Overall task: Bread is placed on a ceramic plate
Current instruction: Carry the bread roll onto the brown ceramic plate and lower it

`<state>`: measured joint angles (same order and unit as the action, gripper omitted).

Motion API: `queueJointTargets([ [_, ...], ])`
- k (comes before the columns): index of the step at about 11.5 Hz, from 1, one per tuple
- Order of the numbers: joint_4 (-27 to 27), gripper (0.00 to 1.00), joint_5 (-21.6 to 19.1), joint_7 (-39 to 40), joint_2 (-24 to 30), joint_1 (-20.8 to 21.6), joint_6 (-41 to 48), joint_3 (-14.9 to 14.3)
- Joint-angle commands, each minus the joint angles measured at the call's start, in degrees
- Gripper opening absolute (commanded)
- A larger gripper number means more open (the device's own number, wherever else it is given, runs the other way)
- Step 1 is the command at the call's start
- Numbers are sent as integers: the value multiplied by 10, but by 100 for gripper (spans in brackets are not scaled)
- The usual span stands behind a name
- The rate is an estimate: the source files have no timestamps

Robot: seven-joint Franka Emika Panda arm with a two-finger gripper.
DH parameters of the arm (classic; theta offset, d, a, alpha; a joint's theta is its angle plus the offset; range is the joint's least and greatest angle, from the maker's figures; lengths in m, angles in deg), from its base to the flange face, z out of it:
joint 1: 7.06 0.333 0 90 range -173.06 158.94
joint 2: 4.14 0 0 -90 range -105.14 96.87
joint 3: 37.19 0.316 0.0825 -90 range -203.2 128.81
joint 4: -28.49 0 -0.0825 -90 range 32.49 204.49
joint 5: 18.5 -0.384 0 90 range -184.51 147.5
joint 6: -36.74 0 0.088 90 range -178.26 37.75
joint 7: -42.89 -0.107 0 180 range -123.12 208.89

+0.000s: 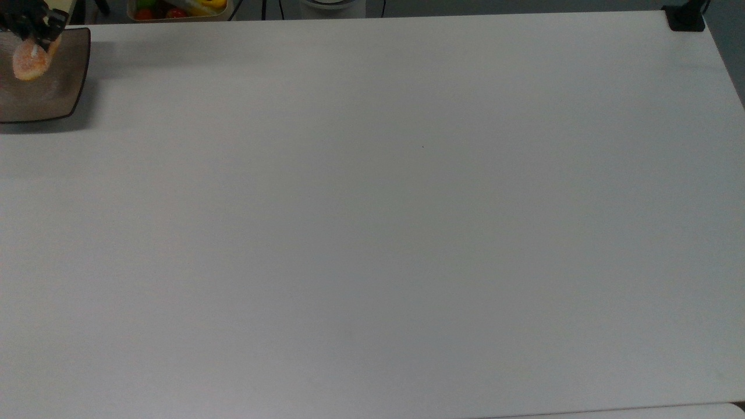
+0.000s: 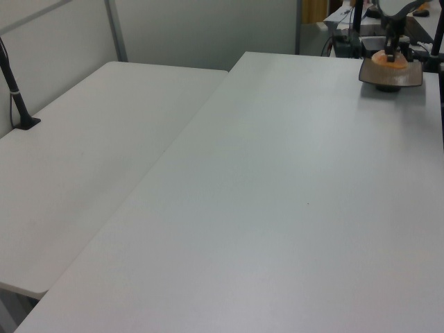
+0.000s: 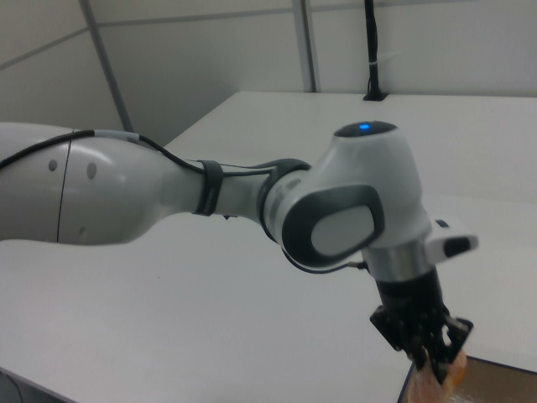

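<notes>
Claw [image 1: 36, 34] is pinching the bread [image 1: 29, 60] by its upper end, speckled side toward the top view, bun hanging tilted rather than flat. Bread sits over the ceramic plate [image 1: 70, 87], inside the dark rim, toward the plate's far side in the top view. In the left view the bun [image 2: 390, 60] shows just above the plate [image 2: 388, 75]; can't tell if the low end already touches the glaze. Right view: claw [image 3: 430, 349] comes down from the wrist with the bread [image 3: 436, 386] clamped at the tips, plate corner [image 3: 503, 382] just under it.

Step in hand, as I read it: lower and let go.

How to do it well:
- Straight down, no sideways drift. It's well inside the rim on the side nearest the worktop [image 1: 372, 221] centre, so there's margin there.
- A nudge toward plate centre before descent would help, since the bun is closer to the far rim than to the near one.
- Get the low end resting on the plate before spreading the fingers. Dropped from tilt, an oval bun will likely tip flat and may slide on glossy ceramic.
- Open slowly, then lift vertically so the fingertips don't drag it.

Bin of coloured items [image 1: 177, 9] beyond the plate isn't in the way.
</notes>
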<state>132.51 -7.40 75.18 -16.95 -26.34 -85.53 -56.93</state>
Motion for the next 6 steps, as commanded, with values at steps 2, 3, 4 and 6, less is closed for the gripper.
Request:
queueJointTargets([
  [2, 12, 29, -75, 29, -14, -1, -35, -12],
  [3, 11, 44, -76, 26, -19, -1, -35, -12],
  [4, 11, 88, -76, 22, -23, 0, -36, -12],
  [6, 11, 100, -76, 21, -23, 1, -36, -12],
])
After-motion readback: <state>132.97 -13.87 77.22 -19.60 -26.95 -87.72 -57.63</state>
